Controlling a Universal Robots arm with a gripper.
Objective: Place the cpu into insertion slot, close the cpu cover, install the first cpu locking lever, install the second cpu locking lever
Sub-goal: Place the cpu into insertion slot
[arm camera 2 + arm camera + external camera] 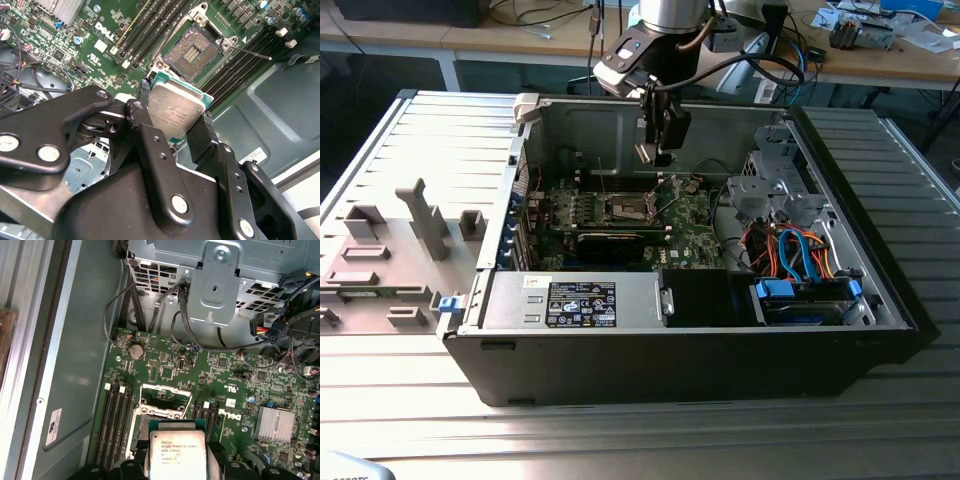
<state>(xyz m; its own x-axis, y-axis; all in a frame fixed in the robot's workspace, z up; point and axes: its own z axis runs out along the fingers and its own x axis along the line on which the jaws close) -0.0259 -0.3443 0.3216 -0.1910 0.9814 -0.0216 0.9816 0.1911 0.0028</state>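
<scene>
Gripper: its black fingers clamp opposite edges of the chip, which leaves the underside free.
Cpu: in the grip with its metal lid up, hanging just short of the socket and not yet seated.
Insertion slot: bare, with its contact field exposed to receive the chip.
Cpu cover: swung up, so the way down looks clear.
Locking lever: released, angled out over the memory slots.
Motherboard: lies flat in the open computer case.

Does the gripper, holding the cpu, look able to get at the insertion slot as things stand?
Probably yes: the gripper holds the cpu near the insertion slot, whose centre lies uncovered, with nothing seen between them.
</scene>
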